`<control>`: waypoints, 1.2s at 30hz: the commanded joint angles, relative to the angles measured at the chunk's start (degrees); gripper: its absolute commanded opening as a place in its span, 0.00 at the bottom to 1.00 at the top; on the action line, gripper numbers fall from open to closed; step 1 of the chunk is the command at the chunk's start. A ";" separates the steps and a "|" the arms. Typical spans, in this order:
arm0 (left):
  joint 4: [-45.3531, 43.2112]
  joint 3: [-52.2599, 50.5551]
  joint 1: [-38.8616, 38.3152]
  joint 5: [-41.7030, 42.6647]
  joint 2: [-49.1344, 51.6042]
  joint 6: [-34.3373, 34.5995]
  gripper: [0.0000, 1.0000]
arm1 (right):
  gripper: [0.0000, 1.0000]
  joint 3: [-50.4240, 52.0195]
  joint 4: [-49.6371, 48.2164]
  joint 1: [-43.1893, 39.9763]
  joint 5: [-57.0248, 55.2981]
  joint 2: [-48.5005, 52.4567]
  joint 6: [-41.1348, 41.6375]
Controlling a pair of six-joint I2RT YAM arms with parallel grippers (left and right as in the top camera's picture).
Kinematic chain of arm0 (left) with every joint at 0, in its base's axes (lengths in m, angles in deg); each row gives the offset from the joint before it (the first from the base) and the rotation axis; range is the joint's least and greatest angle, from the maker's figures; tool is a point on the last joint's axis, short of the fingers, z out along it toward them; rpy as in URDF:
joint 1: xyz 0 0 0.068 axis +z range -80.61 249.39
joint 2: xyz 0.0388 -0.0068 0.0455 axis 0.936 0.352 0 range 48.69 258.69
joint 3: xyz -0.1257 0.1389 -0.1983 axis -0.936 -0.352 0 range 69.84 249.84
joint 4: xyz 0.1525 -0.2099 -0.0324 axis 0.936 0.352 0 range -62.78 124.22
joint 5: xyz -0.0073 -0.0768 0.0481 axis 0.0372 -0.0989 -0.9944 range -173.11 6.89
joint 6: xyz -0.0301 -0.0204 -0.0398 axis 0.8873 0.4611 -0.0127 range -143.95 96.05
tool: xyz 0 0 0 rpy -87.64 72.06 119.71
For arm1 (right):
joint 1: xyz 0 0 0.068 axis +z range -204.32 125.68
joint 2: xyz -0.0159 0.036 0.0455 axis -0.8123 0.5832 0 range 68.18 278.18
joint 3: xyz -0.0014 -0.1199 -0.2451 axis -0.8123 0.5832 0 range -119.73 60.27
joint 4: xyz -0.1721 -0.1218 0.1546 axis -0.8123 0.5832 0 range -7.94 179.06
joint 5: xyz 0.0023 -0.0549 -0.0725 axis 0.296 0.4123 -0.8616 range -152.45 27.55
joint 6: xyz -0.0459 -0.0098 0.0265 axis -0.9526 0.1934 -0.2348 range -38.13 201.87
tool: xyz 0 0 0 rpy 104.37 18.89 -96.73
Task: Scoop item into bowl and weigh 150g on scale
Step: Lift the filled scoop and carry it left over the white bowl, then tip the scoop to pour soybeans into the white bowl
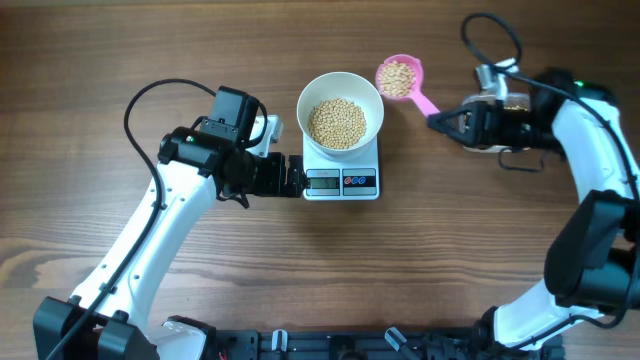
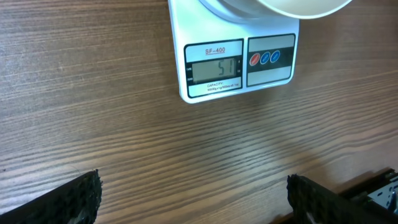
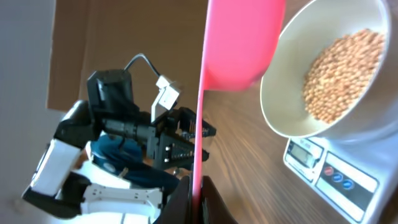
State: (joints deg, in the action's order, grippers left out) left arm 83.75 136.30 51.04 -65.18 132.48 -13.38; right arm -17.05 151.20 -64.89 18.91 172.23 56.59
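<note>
Wooden counter [image 1: 150, 40]: one scale [image 1: 341, 182], one bowl [image 1: 304, 100] of beans [image 1: 337, 123], one pink scoop [image 1: 424, 101]; left tool [image 1: 297, 176] wide, right tool [image 1: 438, 119] clamping scoop handle.

The small white square digital kitchen scale [image 2: 186, 31] carries the only readable writing, seen from the left wrist. At 12 o'clock of its grey LCD display [image 2: 214, 70], a red underlined label [image 2: 215, 50] reads "SF-400". The display shows dark digits beginning with 5; the second digit is too faint to tell. At 6 o'clock of the display, small print begins "CAPACITY", the rest illegible. At 3 o'clock, the dark button panel [image 2: 271, 58] bears one red and two blue round buttons, symbols unreadable.
</note>
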 commanded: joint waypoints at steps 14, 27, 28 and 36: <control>-0.02 -0.09 0.20 0.68 0.37 -1.14 1.00 | 0.04 -1.62 -20.46 14.51 -28.76 -3.34 29.86; -0.02 -0.09 0.20 0.68 0.37 -1.14 1.00 | 0.04 -7.96 -24.39 25.35 -50.82 -6.62 26.64; -0.02 -0.09 0.20 0.68 0.37 -1.14 1.00 | 0.04 -8.85 -24.06 25.35 -52.61 -6.97 26.36; -0.02 -0.09 0.20 0.68 0.37 -1.14 1.00 | 0.04 -10.03 -21.05 26.29 -57.09 -7.89 20.46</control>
State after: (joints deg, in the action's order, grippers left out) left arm 83.73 136.30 51.04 -65.18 132.48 -13.38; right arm -26.25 129.02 -39.45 -35.14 164.97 81.14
